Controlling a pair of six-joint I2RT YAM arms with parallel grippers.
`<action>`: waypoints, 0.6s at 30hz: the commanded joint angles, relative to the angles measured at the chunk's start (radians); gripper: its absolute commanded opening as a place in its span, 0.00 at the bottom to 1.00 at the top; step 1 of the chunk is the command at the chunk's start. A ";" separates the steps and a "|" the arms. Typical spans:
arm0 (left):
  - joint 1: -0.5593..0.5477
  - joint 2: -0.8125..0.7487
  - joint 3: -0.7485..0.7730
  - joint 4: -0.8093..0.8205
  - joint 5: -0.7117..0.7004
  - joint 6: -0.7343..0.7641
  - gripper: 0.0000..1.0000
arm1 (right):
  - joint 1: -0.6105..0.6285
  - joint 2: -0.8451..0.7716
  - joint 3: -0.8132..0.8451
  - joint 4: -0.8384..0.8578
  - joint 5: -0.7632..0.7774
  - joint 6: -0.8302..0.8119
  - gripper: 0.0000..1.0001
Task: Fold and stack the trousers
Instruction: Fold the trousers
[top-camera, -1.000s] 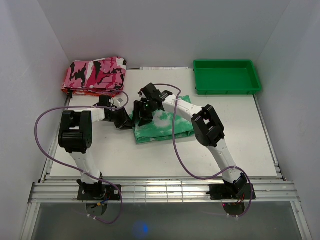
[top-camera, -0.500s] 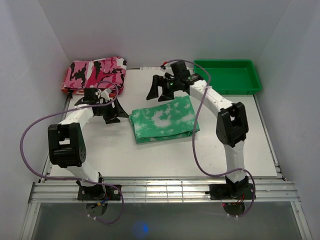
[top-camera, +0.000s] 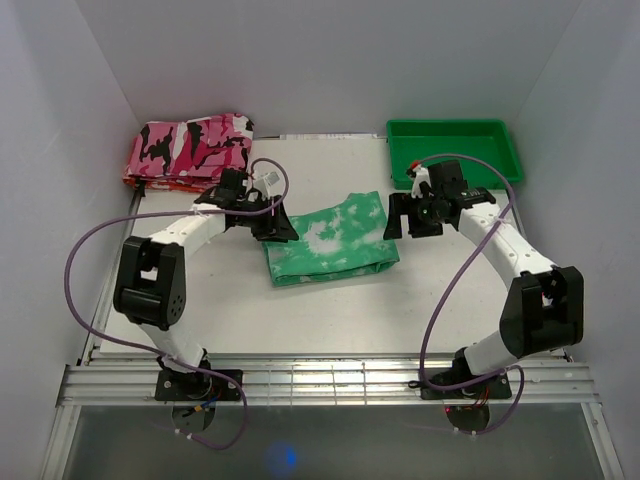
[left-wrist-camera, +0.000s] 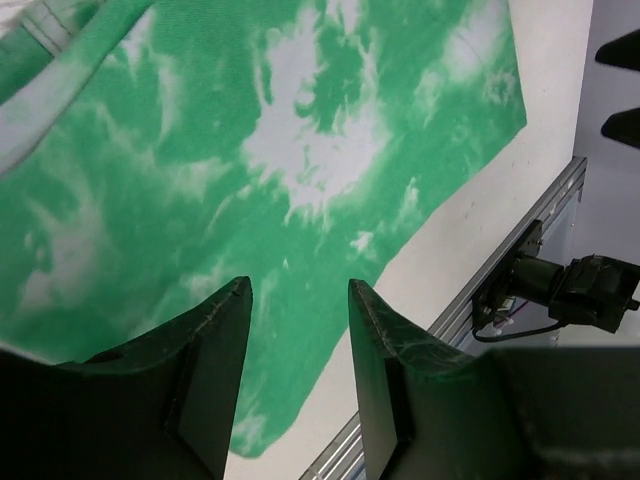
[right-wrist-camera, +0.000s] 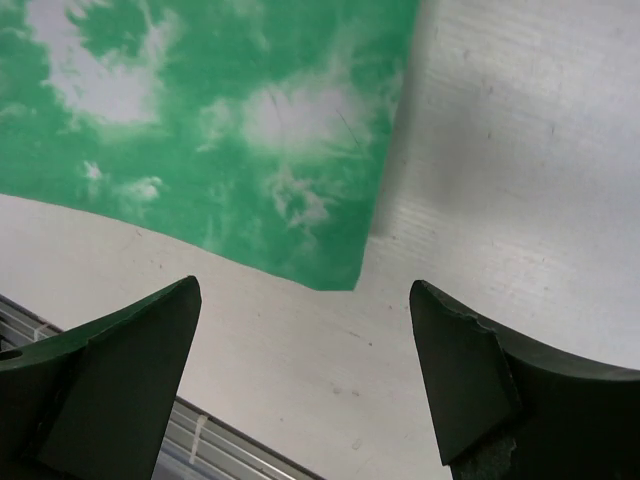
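Folded trousers (top-camera: 330, 238) lie flat; left gripper (top-camera: 278, 228) at their left edge, right gripper (top-camera: 403, 220), seemingly open, just beside.

Soft matt cloth under hard black grippers.
The trousers (left-wrist-camera: 300, 130) below the left gripper (left-wrist-camera: 298, 300) look like soft, matt cloth. That gripper and the right gripper (right-wrist-camera: 305, 290) are matt black and plastic-looking. The table (right-wrist-camera: 520, 150) beneath them is dull white, smooth and faintly lined.

Folded pink, black and white camouflage cloth (top-camera: 190, 150), at the far-left corner of the white worktop (top-camera: 300, 310). Plain green plastic tray (top-camera: 452, 152), far-right corner, well apart from the cloth. Metal rail (top-camera: 320, 380) along the near edge.
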 joint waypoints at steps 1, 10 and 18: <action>-0.014 0.072 0.037 0.052 0.007 -0.053 0.53 | -0.031 -0.003 -0.075 -0.002 -0.002 0.053 0.90; 0.058 0.246 -0.027 0.118 0.020 -0.233 0.35 | -0.049 0.121 -0.165 0.203 -0.174 0.147 0.91; 0.151 0.214 -0.085 0.176 -0.003 -0.313 0.31 | -0.034 0.422 0.113 0.361 -0.203 0.176 0.97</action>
